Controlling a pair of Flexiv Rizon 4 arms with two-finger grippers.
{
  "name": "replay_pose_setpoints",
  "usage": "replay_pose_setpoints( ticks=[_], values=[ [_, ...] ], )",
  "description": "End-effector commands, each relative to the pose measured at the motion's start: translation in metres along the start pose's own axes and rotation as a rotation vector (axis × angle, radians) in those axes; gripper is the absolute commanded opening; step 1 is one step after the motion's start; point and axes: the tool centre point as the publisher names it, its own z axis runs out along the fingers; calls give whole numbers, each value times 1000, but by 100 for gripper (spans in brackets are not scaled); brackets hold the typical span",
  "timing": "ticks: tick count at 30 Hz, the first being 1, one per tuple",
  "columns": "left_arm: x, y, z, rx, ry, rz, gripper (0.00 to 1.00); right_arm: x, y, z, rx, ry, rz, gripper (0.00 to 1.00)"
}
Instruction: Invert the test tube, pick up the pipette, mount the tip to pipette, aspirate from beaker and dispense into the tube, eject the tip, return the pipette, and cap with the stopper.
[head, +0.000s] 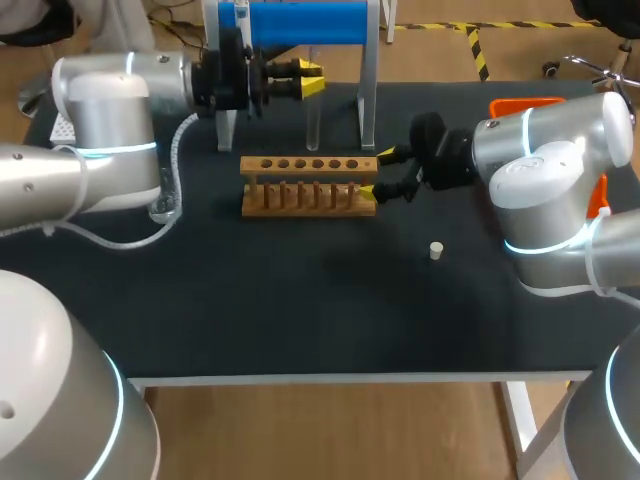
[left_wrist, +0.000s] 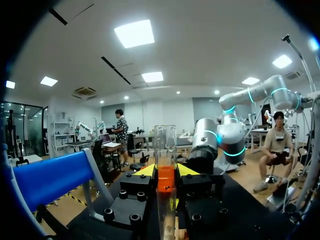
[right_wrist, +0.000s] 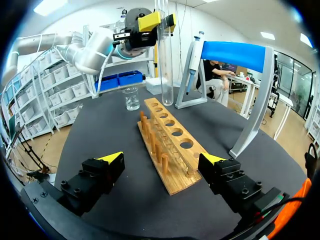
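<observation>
Left gripper (head: 310, 82) is clamping the test tube (head: 313, 125) near its upper end, both yellow fingers pressing on the glass from two sides. The tube is hanging upright, with its lower end well above the tabletop (head: 300, 310), just behind the wooden rack (head: 310, 163) and in front of the blue pipette stand (right_wrist: 240, 52). It isn't touching the tabletop. In the left wrist view the tube is running straight up between the fingertips.

Right gripper (head: 380, 173) is sitting low at the rack's right end with its fingers spread wide, holding nothing. In the right wrist view the near end of the rack is lying between the two fingers, apart from both.

The pipette (right_wrist: 193, 57) is hanging on the stand. The glass beaker (right_wrist: 131, 98) is standing on the tabletop beyond the rack's far end, beneath the left arm. The white stopper (head: 436, 250) is lying alone on the tabletop in front of the right arm, well apart from the rack.
</observation>
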Motion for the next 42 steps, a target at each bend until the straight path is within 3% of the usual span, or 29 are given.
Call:
replay_pose_setpoints(
  ticks=[1, 42],
  values=[
    [-1, 6, 3, 17, -5, 7, 0, 0, 0, 0, 0, 0, 0, 100],
    [0, 40, 5, 22, -15, -16, 0, 0, 0, 0, 0, 0, 0, 100]
  ],
)
